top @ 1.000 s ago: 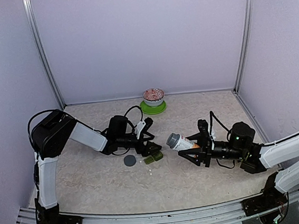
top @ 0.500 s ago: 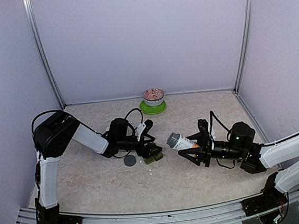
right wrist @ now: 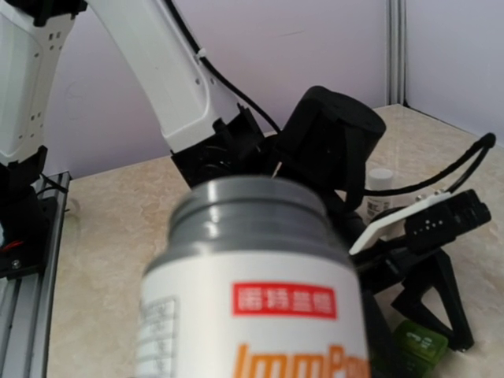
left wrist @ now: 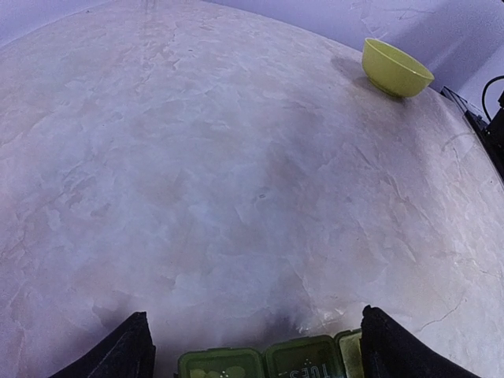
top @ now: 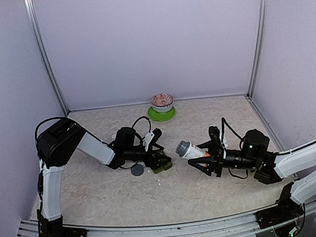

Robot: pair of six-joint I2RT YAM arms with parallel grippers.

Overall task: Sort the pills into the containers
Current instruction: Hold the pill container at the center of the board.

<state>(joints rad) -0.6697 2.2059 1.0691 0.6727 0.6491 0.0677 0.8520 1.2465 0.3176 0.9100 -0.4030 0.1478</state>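
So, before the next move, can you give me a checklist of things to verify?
1. Grip of right gripper on the white plastic bottle with grey neck: ok.
2. Cap off: round grey cap lies on table: ok.
3. Open left gripper straddles the dark green three-compartment plastic container: ok.
4. Compartment lids open: middle lid looks shut, not ok.
5. Bottle mouth above container: not ok, it is beside it.
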